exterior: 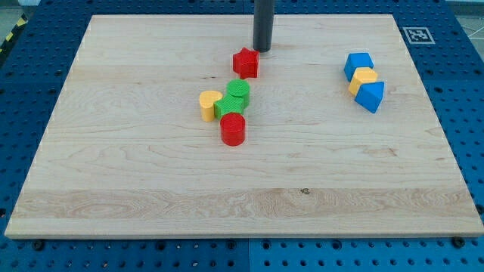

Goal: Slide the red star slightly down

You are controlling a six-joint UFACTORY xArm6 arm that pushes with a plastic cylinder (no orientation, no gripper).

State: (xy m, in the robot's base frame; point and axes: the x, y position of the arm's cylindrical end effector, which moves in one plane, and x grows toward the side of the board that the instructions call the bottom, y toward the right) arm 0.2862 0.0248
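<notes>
Look at my tip [262,50]: you will see it resting on the board just above the red star [246,63] and a little toward the view's right, so near the star's upper corner that you cannot tell whether the two touch; it is a bare rod end, so there are no jaws to be apart or together, and it holds nothing. You will find the red star in the upper middle of the wooden board [136,189]. Just below it sits a tight cluster: a green block [238,91] and a second green block [227,106] pressed together, a yellow block [209,105] against their left side, and a red cylinder [233,129] touching them from below. Well apart, toward the view's right, you see a blue cube [358,65], a yellow block [364,78] and a blue wedge-shaped block [371,96] packed in a short slanting row.
</notes>
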